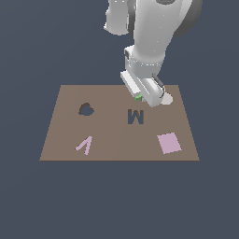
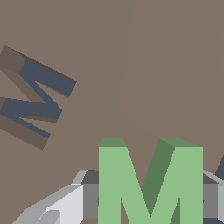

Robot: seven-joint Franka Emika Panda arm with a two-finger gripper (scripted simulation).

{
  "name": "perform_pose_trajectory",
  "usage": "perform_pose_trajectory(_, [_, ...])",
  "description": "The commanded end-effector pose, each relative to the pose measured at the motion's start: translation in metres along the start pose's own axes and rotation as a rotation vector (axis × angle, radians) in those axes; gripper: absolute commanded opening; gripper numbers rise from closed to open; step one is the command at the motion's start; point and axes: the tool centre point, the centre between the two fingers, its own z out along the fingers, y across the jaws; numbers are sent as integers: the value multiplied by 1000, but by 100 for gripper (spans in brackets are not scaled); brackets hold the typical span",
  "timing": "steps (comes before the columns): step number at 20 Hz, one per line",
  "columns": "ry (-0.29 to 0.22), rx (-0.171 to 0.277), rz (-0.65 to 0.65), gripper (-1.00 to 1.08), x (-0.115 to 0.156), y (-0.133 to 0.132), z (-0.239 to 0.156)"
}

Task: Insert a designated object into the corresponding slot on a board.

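1. Exterior view: the pincer [image 1: 148, 97] hangs low over the far part of the board [image 1: 65, 140], just beyond the M-shaped slot [image 1: 135, 116]. Only a green sliver of the designated object [image 1: 138, 98] shows beneath it. The pale disc [image 1: 167, 99] sits right beside it, so sideways travel could nudge that.

2. Wrist view: the pincer [image 2: 151, 199] is closed on the green M piece [image 2: 151, 183], fingers pressed to either side. The slot [image 2: 33, 98] lies turned relative to the piece; without rotation, the piece would likely catch on the rim and jam.

arm: reaching down, wrist tilted | hand [image 1: 140, 98]: fingers closed on green M-shaped piece [image 2: 151, 183]
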Motion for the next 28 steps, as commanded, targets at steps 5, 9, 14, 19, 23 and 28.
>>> perform_pose_trajectory(5, [0,0,-83,-100,8,-3,-1])
perform_pose_trajectory(9, [0,0,-166,-100,15,-7,-1])
perform_pose_trajectory(14, [1,0,-301,-100,26,-15,-2])
perform_pose_trajectory(19, [1,0,-476,-100,38,-27,-3])
perform_pose_trajectory(23, [1,0,-631,-100,47,-39,-4])
perform_pose_trajectory(28, [1,0,-799,-100,53,-54,-5])
